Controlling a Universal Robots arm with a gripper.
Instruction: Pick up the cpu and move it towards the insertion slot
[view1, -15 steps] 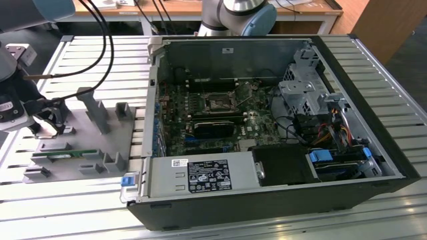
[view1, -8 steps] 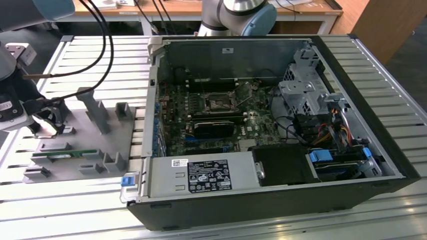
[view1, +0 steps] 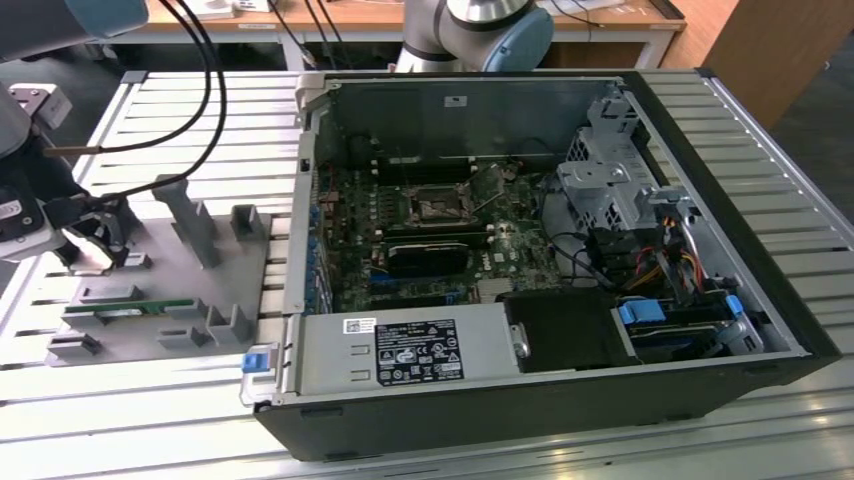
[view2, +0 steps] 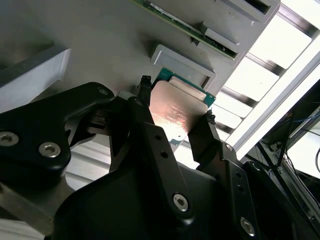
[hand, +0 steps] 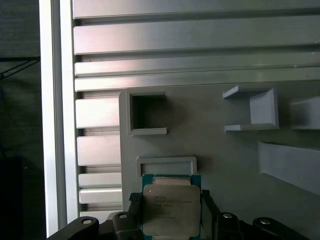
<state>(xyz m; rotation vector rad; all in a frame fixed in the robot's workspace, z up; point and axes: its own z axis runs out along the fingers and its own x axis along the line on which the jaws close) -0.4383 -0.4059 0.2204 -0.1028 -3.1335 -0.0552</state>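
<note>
The cpu (view2: 177, 107) (hand: 171, 207) is a flat square chip with a silvery top and a green rim. It lies by a small grey bracket (hand: 166, 164) on the grey fixture plate (view1: 180, 290). My gripper (view2: 176, 102) (hand: 170, 199) has one black finger against each of two opposite edges of the chip, shut on it. In the exterior view the gripper (view1: 100, 235) hangs over the plate's left end, left of the computer case. The insertion slot (view1: 434, 205) is the metal-framed square socket on the green motherboard inside the open case.
The fixture plate carries grey upright posts (view1: 187, 215) and holders, with a green memory stick (view1: 134, 308) lying in one. The case's metal walls (view1: 310, 150) rise between plate and motherboard. Black cables (view1: 200, 80) hang over the slatted aluminium table (view1: 134, 400). A second arm's base (view1: 474, 35) stands behind the case.
</note>
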